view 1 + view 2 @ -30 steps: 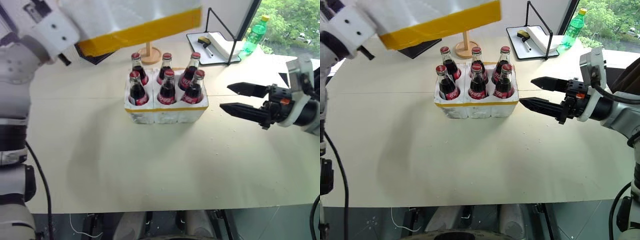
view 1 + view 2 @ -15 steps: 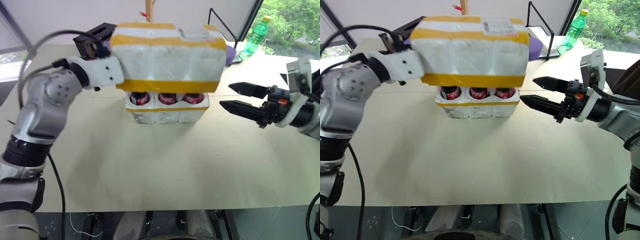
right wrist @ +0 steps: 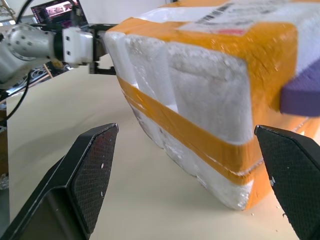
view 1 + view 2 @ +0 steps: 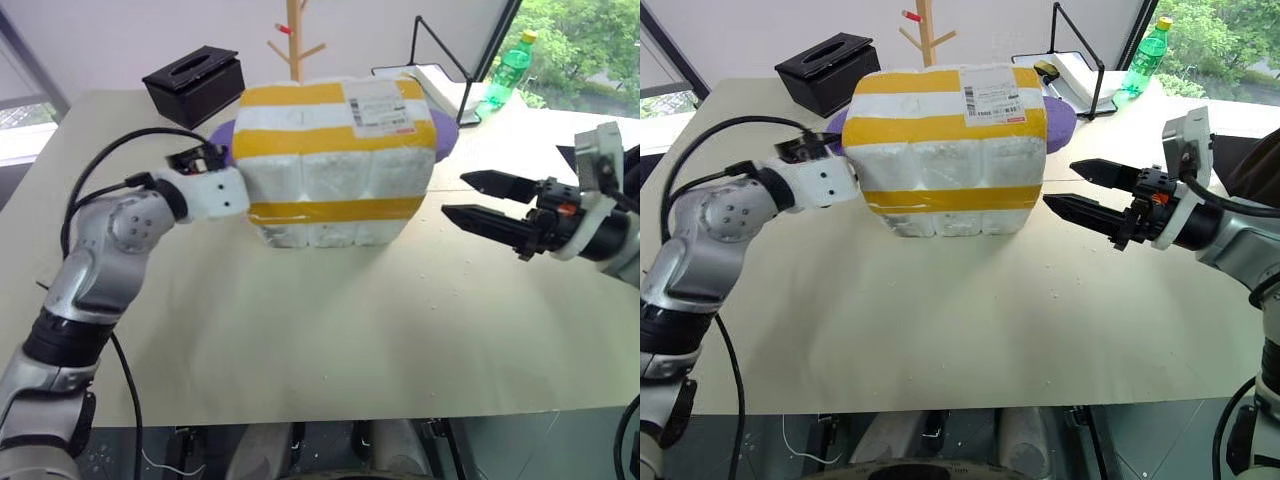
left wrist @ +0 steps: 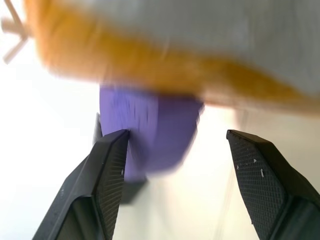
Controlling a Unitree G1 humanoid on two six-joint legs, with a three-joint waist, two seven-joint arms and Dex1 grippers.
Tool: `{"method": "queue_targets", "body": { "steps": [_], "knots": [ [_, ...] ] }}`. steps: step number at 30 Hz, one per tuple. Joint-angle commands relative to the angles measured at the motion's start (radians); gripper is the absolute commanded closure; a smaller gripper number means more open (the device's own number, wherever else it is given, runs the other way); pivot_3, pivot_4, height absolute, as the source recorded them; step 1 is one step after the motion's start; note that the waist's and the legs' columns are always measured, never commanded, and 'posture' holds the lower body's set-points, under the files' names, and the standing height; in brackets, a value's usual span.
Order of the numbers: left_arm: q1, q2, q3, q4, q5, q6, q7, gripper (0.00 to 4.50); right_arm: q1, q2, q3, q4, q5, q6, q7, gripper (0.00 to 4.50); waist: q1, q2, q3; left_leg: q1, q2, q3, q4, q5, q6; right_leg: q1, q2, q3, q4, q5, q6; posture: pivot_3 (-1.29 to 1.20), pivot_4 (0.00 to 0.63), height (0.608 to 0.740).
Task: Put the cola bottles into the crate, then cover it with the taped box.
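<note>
with the taped box already sitting down over the crate in the middle of the table, hiding the cola bottles, the covering step looks all but done. the left gripper has its fingers parted around the box's purple end without clamping it, so i'd say it only needs to back away cleanly. the right gripper hangs wide and empty just beside the box's other end.

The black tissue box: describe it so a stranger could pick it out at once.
Start at the big taped box with yellow stripes in the middle of the table. Look past it toward the far left corner of the table, beside the wooden stand. There sits the black tissue box, the one dark, low rectangular block, with a slot in its top.
</note>
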Motion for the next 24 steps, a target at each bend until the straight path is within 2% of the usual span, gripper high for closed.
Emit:
{"method": "queue_targets", "body": {
  "steps": [1, 6, 10, 12, 15, 19, 24],
  "knots": [
    [0.034, 0.015, 0.123, -0.049, -0.124, 0.027, -0.048, 1.28, 0.0, -0.014, -0.035, -0.004, -0.01, -0.026, 0.009, 0.0, 0.0, 0.0, 0.0, 0.0, 0.0, 0.0, 0.0, 0.0, 0.0, 0.0, 0.0, 0.0, 0.0, 0.0, 0.0, 0.0, 0.15, 0.736],
    [0.057, 0.009, 0.289, -0.035, -0.465, 0.222, -0.227, 1.28, 0.022, -0.024, -0.032, 0.02, -0.042, -0.034, 0.035, 0.0, 0.001, 0.0, 0.0, 0.0, 0.0, 0.0, 0.0, 0.0, 0.0, 0.0, 0.0, 0.0, 0.0, 0.0, 0.0, 0.0, 0.15, 0.736],
    [0.13, 0.092, 0.455, -0.017, -0.814, 0.486, -0.474, 1.28, 0.048, -0.03, -0.03, 0.054, -0.081, -0.055, 0.067, 0.0, -0.004, 0.0, 0.0, 0.0, 0.0, 0.0, 0.0, 0.0, 0.0, 0.0, 0.0, 0.0, 0.0, 0.0, 0.0, 0.0, 0.15, 0.736],
    [0.144, 0.146, 0.517, 0.048, -0.913, 0.555, -0.551, 1.28, 0.051, -0.038, -0.02, 0.082, -0.111, -0.068, 0.083, 0.0, -0.009, 0.001, 0.0, 0.0, 0.001, 0.0, 0.0, 0.0, 0.0, 0.0, 0.0, 0.0, 0.0, 0.0, 0.0, 0.0, 0.15, 0.736],
    [0.117, 0.207, 0.571, 0.156, -1.0, 0.628, -0.585, 1.28, 0.063, -0.047, -0.016, 0.105, -0.14, -0.084, 0.112, 0.0, -0.007, 0.001, 0.0, 0.001, 0.001, 0.0, 0.0, 0.0, 0.0, 0.001, 0.001, 0.0, 0.001, 0.0, 0.0, 0.0, 0.15, 0.736],
    [0.08, 0.268, 0.603, 0.28, -1.034, 0.641, -0.592, 1.28, 0.083, -0.062, -0.007, 0.11, -0.175, -0.108, 0.153, 0.0, 0.0, 0.001, 0.0, 0.006, 0.001, 0.0, 0.0, -0.003, 0.005, 0.005, 0.001, 0.0, 0.0, 0.0, 0.0, 0.0, 0.15, 0.736],
    [0.129, 0.308, 0.601, 0.281, -1.026, 0.606, -0.596, 1.28, 0.087, -0.051, 0.004, 0.093, -0.18, -0.122, 0.198, 0.0, -0.002, 0.001, 0.0, 0.008, 0.001, 0.0, 0.0, -0.003, 0.005, 0.007, 0.0, 0.0, -0.001, 0.0, 0.0, 0.0, 0.15, 0.736]
  ]
}}
